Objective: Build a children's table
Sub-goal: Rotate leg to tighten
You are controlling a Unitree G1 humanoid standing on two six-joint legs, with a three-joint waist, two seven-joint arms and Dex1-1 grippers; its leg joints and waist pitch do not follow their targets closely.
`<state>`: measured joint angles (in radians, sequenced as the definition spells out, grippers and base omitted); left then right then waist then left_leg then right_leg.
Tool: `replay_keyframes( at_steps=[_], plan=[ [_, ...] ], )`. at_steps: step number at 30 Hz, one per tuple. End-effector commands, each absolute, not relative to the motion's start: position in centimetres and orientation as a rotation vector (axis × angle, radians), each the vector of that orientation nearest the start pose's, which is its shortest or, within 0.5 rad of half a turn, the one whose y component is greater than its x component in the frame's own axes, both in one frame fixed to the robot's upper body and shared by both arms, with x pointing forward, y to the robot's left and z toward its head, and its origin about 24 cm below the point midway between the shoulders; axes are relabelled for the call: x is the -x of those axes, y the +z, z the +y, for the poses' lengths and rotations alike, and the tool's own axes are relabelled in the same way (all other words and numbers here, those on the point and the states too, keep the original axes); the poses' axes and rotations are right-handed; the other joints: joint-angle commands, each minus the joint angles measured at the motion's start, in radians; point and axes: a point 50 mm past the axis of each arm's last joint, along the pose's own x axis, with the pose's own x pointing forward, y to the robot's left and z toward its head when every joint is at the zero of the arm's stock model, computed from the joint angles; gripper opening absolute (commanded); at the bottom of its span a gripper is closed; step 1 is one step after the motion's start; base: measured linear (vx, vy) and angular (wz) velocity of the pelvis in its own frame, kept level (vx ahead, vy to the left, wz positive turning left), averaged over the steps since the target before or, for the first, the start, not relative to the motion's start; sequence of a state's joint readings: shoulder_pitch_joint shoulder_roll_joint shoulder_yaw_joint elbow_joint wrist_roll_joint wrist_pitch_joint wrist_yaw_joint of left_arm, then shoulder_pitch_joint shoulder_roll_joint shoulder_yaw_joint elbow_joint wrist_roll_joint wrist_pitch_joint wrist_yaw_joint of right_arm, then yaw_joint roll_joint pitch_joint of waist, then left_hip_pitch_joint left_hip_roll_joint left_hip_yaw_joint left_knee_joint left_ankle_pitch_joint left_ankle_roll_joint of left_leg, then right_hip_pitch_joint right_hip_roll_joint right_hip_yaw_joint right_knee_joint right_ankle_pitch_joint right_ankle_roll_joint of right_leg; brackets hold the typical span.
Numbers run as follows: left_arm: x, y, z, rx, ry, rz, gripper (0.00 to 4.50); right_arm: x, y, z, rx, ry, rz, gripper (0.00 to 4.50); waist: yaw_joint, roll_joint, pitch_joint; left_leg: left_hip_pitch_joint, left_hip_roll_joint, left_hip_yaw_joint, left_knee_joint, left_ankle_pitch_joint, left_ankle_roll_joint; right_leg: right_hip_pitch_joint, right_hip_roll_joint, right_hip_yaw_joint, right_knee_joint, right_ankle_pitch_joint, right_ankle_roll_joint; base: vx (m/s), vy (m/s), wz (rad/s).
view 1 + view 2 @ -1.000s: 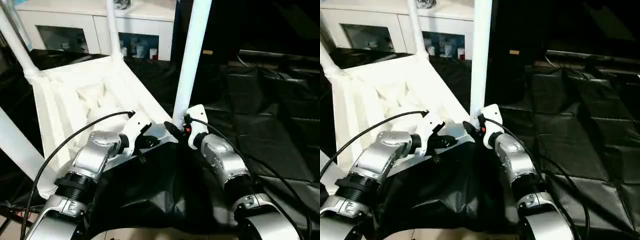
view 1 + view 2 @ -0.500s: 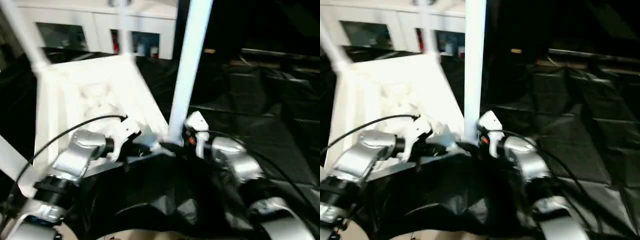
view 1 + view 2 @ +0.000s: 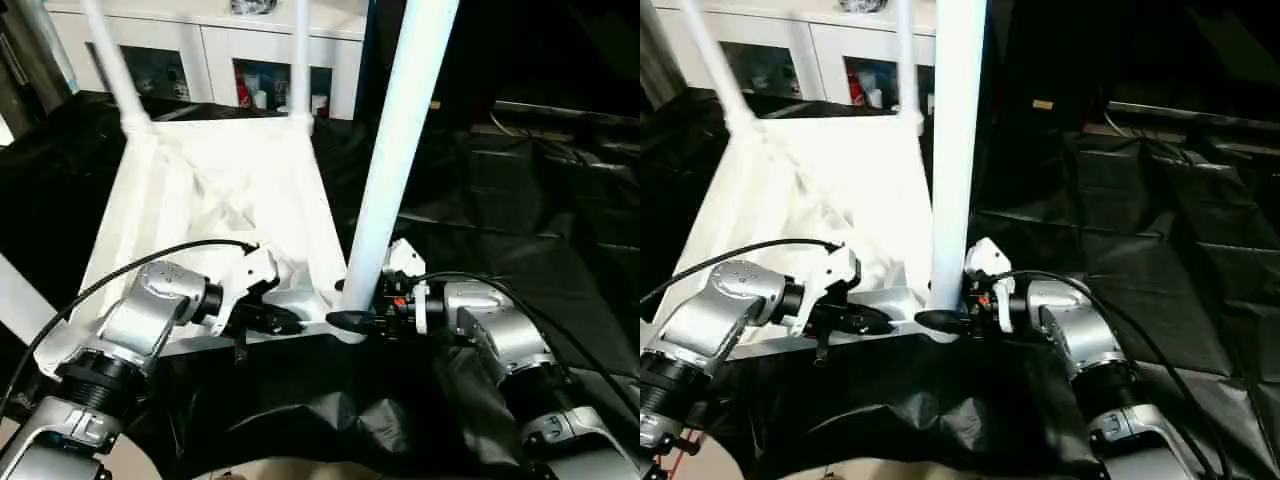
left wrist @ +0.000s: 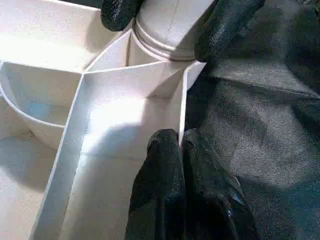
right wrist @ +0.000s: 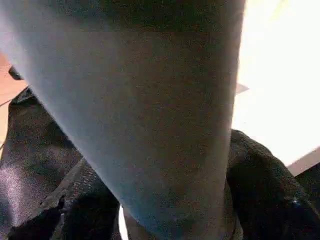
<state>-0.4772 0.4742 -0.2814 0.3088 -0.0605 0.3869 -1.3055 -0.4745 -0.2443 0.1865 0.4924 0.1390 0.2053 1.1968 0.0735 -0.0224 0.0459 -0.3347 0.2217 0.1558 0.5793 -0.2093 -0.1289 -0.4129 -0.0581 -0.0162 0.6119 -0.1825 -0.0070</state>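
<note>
The tabletop is lying upside down on black sheeting, ribbed underside up, in front of a white cabinet. Two far legs are seen standing in its far corners, and a fourth leg is glimpsed at the near left edge of the picture. The near right leg is standing upright in its corner socket, so the assembly is judged to be nearly complete; what seems to be left is pressing this last leg fully home and turning the table onto its feet. Whether the leg is fully seated cannot be told.

The right end effector is wrapped around the base of that leg, one black finger on each side of it, grasping it. The left end effector is clenched with the thin rib of the tabletop's near edge between its fingers.

In the head views the overall layout and all four legs are given, but the socket is hidden behind the arms. In the left wrist view the collar of the leg sitting in the socket and the two right fingertips around it are shown close up. In the right wrist view the leg's shaft is seen from very near, with a fingertip at its side.
</note>
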Motion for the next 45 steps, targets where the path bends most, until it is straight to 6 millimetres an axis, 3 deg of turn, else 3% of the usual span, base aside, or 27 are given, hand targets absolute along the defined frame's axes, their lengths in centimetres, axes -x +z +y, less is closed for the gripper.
replay_keyframes(
  at_steps=[1,5,7,10,14,19,22,23,27,28,38,44,45],
  plan=[
    [-29.7,6.6,13.4,-0.283,-1.384,0.521,0.00,-28.5,3.7,-8.6,0.024,1.466,0.369,2.66,-0.003,0.013,-0.059,-0.006,-0.005,0.021,-0.064,-0.118,0.042,0.059,-0.045,0.022,-0.055,-0.050,-0.259,0.000,0.000,0.00],
    [-30.5,6.7,12.9,-0.276,-1.307,0.496,0.00,-28.9,3.3,-8.3,0.038,1.382,0.355,2.56,-0.001,0.012,-0.055,-0.005,-0.006,0.022,-0.065,-0.152,0.030,0.057,-0.046,0.023,-0.062,-0.104,-0.248,0.000,0.000,0.00],
    [-31.4,6.8,11.9,-0.260,-1.215,0.468,0.00,-30.2,2.5,-7.8,0.021,1.177,0.368,2.52,-0.002,0.014,-0.052,-0.003,-0.007,0.023,-0.067,-0.174,0.017,0.052,-0.047,0.025,-0.069,-0.166,-0.234,0.000,0.000,0.00],
    [-31.9,6.8,10.9,-0.250,-1.163,0.449,0.00,-31.1,2.0,-7.5,0.010,1.023,0.382,2.50,-0.013,0.011,-0.049,-0.005,-0.010,0.015,-0.073,-0.223,-0.014,0.053,-0.050,0.024,-0.083,-0.338,-0.177,0.000,0.000,0.00],
    [-32.6,7.0,9.3,-0.222,-1.076,0.424,0.00,-32.1,1.4,-7.1,-0.009,0.802,0.407,2.49,-0.027,0.013,-0.052,-0.010,-0.011,0.014,-0.072,-0.209,-0.011,0.051,-0.046,0.024,-0.082,-0.317,-0.171,0.000,0.000,0.00],
    [-32.4,6.8,7.3,-0.199,-1.078,0.403,0.00,-31.7,1.9,-4.7,0.037,0.871,0.330,2.49,-0.027,0.012,-0.054,-0.014,-0.011,0.015,-0.069,-0.193,0.002,0.053,-0.046,0.023,-0.081,-0.272,-0.179,0.000,0.000,0.00],
    [-32.3,6.6,7.3,-0.217,-1.084,0.409,0.00,-31.5,2.1,-4.3,-0.015,0.921,0.322,2.49,-0.029,0.015,-0.057,-0.015,-0.012,0.016,-0.068,-0.166,0.018,0.057,-0.042,0.022,-0.073,-0.173,-0.206,0.000,0.000,0.00],
    [-32.3,6.6,7.3,-0.217,-1.082,0.410,0.00,-31.5,2.1,-4.3,-0.029,0.927,0.324,2.79,-0.030,0.015,-0.056,-0.015,-0.012,0.016,-0.068,-0.167,0.021,0.056,-0.042,0.022,-0.072,-0.165,-0.210,0.000,0.000,0.00],
    [-32.2,6.7,8.5,-0.236,-1.109,0.410,0.00,-31.3,2.6,-5.4,-0.037,1.022,0.322,2.92,-0.033,0.015,-0.055,-0.014,-0.011,0.016,-0.069,-0.197,0.033,0.058,-0.043,0.022,-0.075,-0.183,-0.218,0.000,0.000,0.00],
    [-32.1,6.6,8.7,-0.240,-1.119,0.414,0.00,-31.2,2.7,-5.7,-0.027,1.049,0.321,3.26,-0.033,0.016,-0.054,-0.013,-0.010,0.017,-0.069,-0.204,0.036,0.058,-0.044,0.022,-0.078,-0.192,-0.219,0.000,0.000,0.00],
    [-31.0,6.5,11.6,-0.293,-1.263,0.475,0.00,-29.8,3.5,-9.1,0.005,1.308,0.373,3.26,-0.027,0.016,-0.055,-0.011,-0.005,0.017,-0.069,-0.183,0.054,0.059,-0.044,0.022,-0.071,-0.152,-0.238,0.000,0.000,0.00],
    [-30.3,6.7,13.4,-0.314,-1.344,0.521,0.00,-29.0,3.6,-10.4,0.021,1.392,0.409,3.26,-0.018,0.016,-0.054,-0.009,-0.003,0.018,-0.070,-0.176,0.048,0.058,-0.046,0.022,-0.069,-0.149,-0.243,0.000,0.000,0.00],
    [-30.2,6.7,13.6,-0.318,-1.355,0.528,0.00,-28.9,3.6,-10.5,0.023,1.404,0.414,3.01,-0.018,0.017,-0.054,-0.009,-0.004,0.019,-0.071,-0.178,0.045,0.057,-0.046,0.022,-0.070,-0.152,-0.244,0.000,0.000,0.00]
  ],
)
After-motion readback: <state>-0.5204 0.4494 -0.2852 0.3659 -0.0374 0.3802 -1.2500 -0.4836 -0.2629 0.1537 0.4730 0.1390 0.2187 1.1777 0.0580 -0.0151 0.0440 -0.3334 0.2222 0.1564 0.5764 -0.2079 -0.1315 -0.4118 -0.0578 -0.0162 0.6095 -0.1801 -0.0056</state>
